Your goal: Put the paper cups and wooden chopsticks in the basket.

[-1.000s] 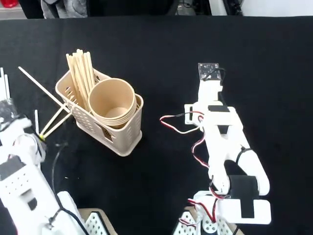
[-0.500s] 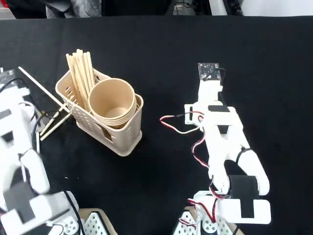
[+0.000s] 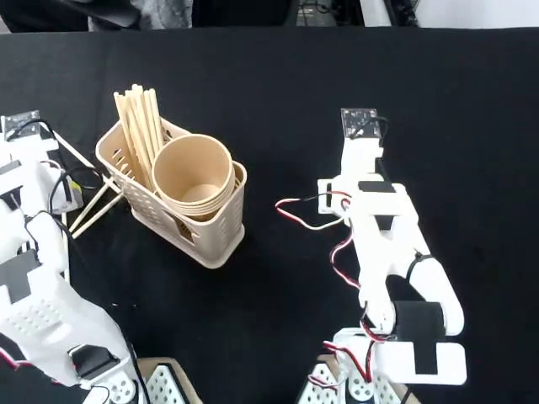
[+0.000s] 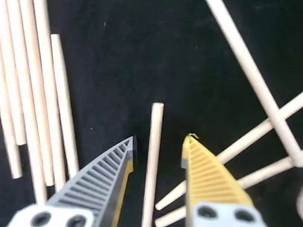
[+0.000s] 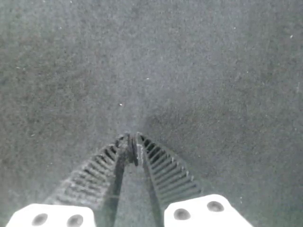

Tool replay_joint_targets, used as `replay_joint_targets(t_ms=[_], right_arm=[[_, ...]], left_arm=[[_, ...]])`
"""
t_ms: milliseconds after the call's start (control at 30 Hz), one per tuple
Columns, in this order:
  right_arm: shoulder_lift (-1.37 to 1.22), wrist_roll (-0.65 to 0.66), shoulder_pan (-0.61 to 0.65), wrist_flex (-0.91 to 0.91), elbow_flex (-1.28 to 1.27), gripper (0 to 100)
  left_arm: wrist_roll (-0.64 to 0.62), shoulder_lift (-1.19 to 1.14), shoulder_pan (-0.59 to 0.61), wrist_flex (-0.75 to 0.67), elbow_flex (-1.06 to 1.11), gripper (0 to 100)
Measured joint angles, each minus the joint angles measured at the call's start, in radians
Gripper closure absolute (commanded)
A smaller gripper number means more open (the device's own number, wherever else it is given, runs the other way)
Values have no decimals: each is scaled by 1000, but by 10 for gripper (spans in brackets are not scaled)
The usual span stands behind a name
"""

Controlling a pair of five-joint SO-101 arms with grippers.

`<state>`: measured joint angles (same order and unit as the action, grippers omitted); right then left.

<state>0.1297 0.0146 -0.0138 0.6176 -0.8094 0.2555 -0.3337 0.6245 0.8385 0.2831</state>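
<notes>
While apart astride a chopstick (image 4: 154,156), left fingers (image 4: 102,175); right fingers (image 5: 163,168) together, over black table (image 5: 213,71).

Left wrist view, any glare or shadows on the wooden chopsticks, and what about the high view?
Left wrist view: pale round wooden chopsticks evenly lit, no glare, no shadows showing on the black cloth. High view: tan paper cups evenly lit too, their inside slightly shaded.

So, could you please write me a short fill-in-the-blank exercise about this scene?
1. The left gripper is ____, with a single chopstick lying between its jaws.
2. The right gripper is ____, above bare black cloth.
3. The paper cups stand ____ the basket.
Missing words: open; shut; inside.
</notes>
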Motion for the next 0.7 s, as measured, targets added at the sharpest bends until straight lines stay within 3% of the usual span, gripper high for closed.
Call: replay_joint_targets(t_ms=[167, 400, 700], right_arm=[[0, 0, 0, 0, 0, 984], [0, 0, 0, 0, 0, 984], [0, 0, 0, 0, 0, 984]], left_arm=[[-2, -20, -8, 8, -17, 972], [-2, 38, -6, 163, -80, 971], [-3, 568, -14, 319, -78, 971]])
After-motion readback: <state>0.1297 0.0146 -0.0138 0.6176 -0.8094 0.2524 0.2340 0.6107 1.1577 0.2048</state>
